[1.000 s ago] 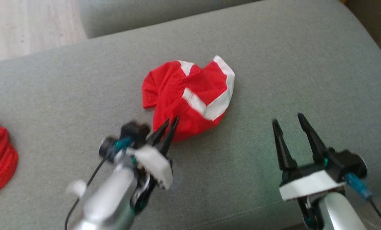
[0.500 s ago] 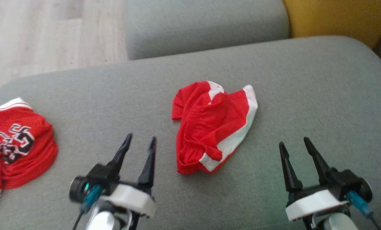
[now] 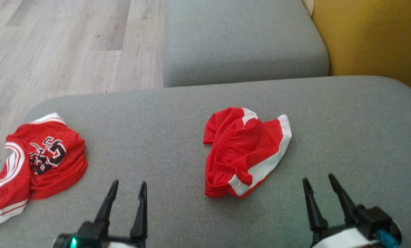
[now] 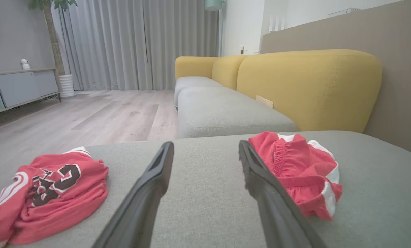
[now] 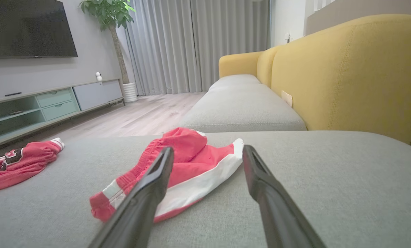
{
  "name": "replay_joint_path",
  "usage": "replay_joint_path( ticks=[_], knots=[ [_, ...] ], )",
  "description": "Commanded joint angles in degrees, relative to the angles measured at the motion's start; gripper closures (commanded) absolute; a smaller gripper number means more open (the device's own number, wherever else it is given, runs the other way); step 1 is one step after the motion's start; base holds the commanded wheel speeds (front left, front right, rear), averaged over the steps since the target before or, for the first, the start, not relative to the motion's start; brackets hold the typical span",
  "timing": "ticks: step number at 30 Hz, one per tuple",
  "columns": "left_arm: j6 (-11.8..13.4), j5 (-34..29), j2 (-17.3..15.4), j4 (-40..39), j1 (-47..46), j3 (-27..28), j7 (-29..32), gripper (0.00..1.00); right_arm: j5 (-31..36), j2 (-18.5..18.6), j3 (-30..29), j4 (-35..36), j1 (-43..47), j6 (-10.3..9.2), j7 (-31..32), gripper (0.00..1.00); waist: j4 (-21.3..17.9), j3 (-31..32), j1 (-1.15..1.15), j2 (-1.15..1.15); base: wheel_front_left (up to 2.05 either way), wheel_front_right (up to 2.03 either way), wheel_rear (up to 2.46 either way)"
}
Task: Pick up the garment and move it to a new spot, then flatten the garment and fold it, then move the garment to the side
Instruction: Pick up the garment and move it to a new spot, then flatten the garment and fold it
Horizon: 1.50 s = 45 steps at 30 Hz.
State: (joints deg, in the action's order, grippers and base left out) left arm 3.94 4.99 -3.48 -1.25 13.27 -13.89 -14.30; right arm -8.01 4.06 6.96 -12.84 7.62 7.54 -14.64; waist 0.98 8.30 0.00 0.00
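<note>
Far left of the head view, a 2nd red jersey sits bunched near the cushion edge; not our job. Lower left, our left gripper was pinched shut at the garment's near hem a sec ago. Now its fingers are spread wide, empty, apart from the cloth. Centre frame, the garment, red shorts w/ white trim, lies crumpled on the cushion. Lower right, the right gripper is also wide and empty. We judge the drop-off done; flattening is next.
</note>
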Motion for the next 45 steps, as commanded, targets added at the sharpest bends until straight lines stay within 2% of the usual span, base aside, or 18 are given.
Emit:
replay_joint_path(
  ticks=[1, 10, 45],
  knots=[
    [-0.07, -0.16, 0.44, -2.1, -2.23, 2.23, -0.7, 0.0, -0.29, 0.02, 1.46, 1.63, -1.68, -0.05, -0.36, 0.0, 0.14, 0.3, 0.0, 0.0, 0.0, 0.0, 0.0],
    [1.75, 0.62, 0.58, -3.18, 0.18, 3.42, -0.7, 0.0, -0.8, -0.16, 1.26, 1.3, -0.45, -0.05, -0.36, 0.0, 0.02, 0.88, 0.0, 0.0, 0.0, 0.0, 0.0],
    [0.94, -0.99, 0.6, -1.16, -0.42, 3.03, -0.7, 0.0, -0.61, -0.76, 0.7, 1.22, -1.28, -0.05, -0.36, 0.0, 0.22, 0.02, 0.0, 0.0, 0.0, 0.0, 0.0]
  ],
)
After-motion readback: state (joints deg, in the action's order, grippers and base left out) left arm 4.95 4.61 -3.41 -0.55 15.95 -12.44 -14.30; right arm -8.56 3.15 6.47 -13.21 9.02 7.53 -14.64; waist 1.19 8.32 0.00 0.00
